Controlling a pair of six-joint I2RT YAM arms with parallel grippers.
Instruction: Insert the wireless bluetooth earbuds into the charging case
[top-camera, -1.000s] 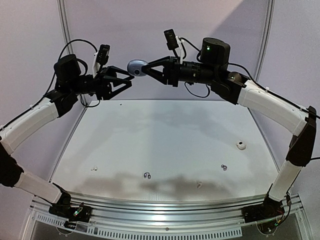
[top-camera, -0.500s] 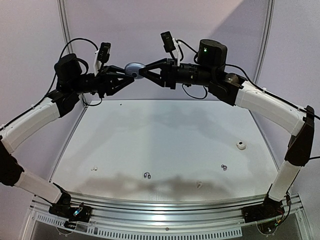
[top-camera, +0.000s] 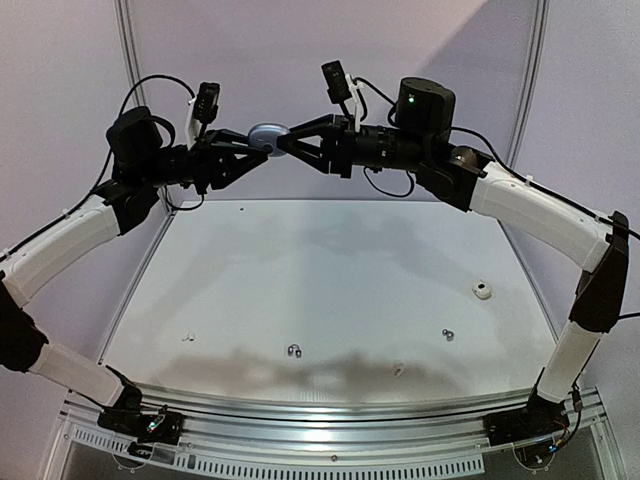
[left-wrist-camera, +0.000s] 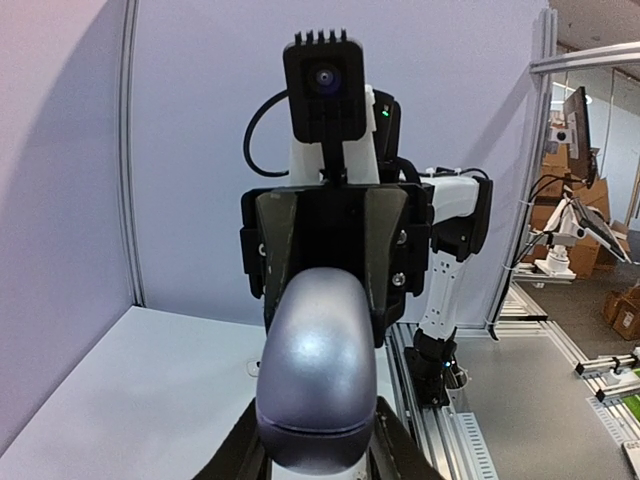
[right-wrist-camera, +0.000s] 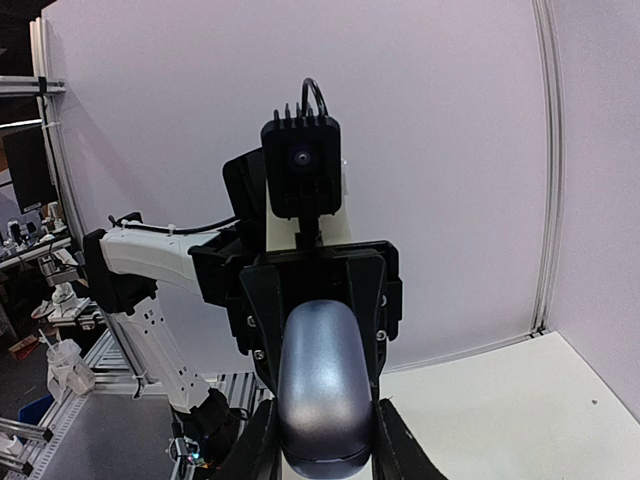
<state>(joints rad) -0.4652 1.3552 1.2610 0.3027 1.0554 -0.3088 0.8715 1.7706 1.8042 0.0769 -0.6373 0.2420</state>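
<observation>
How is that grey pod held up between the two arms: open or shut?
Shut. The charging case is one smooth rounded shell with only a thin closed seam near one end. Neither wrist view shows a lifted lid.

Glossy grey case, matt white table

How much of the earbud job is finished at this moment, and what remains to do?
Done: nothing is inserted yet.
In hand: the left gripper and the right gripper both grip the grey charging case in the air; its lid looks closed.
Left: all four lie loose on the table: the left white earbud, the left dark earbud, the right white earbud, the right dark earbud.
</observation>
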